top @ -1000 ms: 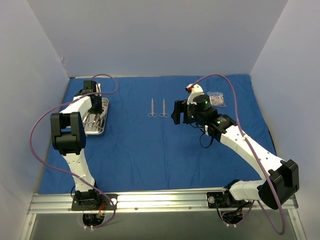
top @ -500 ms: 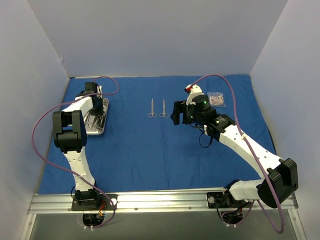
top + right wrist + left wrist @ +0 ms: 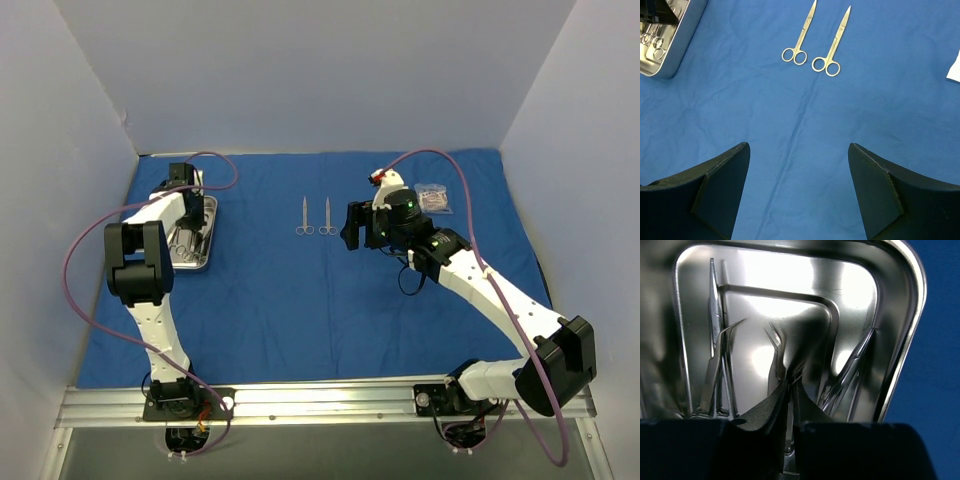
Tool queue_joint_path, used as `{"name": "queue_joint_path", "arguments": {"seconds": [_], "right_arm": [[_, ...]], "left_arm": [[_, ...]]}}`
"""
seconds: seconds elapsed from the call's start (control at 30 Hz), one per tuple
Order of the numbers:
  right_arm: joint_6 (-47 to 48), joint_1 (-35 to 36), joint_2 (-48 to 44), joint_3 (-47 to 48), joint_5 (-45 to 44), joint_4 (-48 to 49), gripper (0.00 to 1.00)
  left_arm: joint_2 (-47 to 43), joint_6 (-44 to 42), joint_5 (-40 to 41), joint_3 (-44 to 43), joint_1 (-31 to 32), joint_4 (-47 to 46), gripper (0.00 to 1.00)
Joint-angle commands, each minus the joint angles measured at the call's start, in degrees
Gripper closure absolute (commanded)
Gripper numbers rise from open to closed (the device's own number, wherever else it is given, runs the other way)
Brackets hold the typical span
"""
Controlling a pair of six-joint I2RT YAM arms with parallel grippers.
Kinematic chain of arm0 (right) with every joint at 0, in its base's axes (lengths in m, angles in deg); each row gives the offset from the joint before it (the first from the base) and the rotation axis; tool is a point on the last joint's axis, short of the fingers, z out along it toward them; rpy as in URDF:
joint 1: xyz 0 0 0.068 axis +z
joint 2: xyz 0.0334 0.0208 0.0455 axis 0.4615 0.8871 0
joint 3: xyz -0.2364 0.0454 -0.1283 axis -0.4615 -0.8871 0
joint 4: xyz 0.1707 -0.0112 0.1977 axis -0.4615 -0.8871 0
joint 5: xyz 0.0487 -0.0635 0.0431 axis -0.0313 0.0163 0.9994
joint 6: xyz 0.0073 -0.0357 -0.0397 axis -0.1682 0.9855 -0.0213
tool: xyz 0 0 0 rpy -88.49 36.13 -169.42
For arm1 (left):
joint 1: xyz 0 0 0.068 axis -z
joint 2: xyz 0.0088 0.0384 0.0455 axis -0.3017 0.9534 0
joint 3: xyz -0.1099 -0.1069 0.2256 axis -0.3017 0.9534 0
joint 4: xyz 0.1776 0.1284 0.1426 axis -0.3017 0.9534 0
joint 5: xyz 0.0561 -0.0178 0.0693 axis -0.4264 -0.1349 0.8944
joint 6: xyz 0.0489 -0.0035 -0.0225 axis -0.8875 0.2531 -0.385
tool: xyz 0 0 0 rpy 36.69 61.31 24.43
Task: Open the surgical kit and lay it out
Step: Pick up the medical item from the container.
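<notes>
Narrowed since a second ago: left gripper point(image 3: 789, 385) jaws, almost meeting around thin curved silver tweezers point(image 3: 776, 350) inside rectangular steel tray point(image 3: 912, 315) by royal-blue cloth wrap's point(image 3: 790, 125) left edge, presumably for lifting out; grip uncertain. Right gripper point(image 3: 798, 150) wide apart, empty, clear of two silver scissors point(image 3: 801, 40) laid mid-cloth.

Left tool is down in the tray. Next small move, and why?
Probably a short straight lift of the left tool. Its fingers look pinched on the curved tweezers inside the steel tray, with other instruments close on both sides, so rising vertically should avoid dragging them. Two scissors lie on the blue cloth, likely its destination.
</notes>
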Motion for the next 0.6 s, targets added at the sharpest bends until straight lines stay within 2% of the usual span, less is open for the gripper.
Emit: {"name": "queue_joint_path", "arguments": {"seconds": [0.0,0.33,0.57], "right_arm": [[-0.12,0.43,-1.42,0.24,0.83,0.91,0.25],[-0.82,0.51,-3.26,-0.72,1.79,1.09,0.25],[-1.44,0.60,-4.23,-1.60,2.58,1.44,0.25]], "left_arm": [[-5.35,-2.36,3.49,-3.07,-0.22,-1.33,0.86],[-11.50,-3.94,8.06,-1.93,-0.22,-5.29,0.87],[-14.06,-3.68,14.91,-1.13,-0.31,-7.49,0.87]]}}
